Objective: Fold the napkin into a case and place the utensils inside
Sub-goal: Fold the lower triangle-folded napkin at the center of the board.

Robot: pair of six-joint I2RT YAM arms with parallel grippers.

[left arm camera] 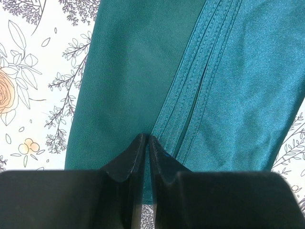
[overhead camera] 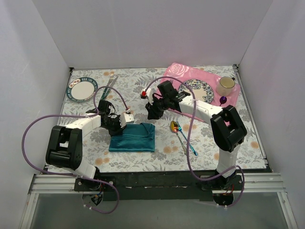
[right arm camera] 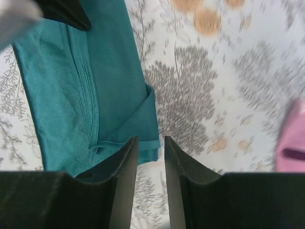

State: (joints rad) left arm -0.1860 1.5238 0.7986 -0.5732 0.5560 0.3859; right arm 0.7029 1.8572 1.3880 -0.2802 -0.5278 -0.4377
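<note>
Two arms reach over a flower-printed desk (overhead camera: 143, 78). At far left sits a rimmed plate (overhead camera: 82, 90), with green-handled cutlery (overhead camera: 109, 82) beside it, too small to sort fork from knife. The left end effector (left arm camera: 145, 142) is closed, tips pressed together over a stitched hem of the napkin (overhead camera: 133, 137). Whether any cloth is pinched between them cannot be made out, and its own fingers hide the cloth's near edge in the wrist view. The napkin lies folded into a teal rectangle at the desk's front middle. The right end effector (right arm camera: 151, 143) hangs just off the napkin's corner with jaws parted and nothing between them; its wrist view is blurred. The utensils (overhead camera: 182, 136) lie on the desk to the right of the napkin, near it but apart, gold-pink bowl toward the back. At back right, the pink placemat (overhead camera: 183, 71) carries a patterned plate (overhead camera: 200, 90) and a cup (overhead camera: 226, 85), its near edge partly hidden by the right arm.
</note>
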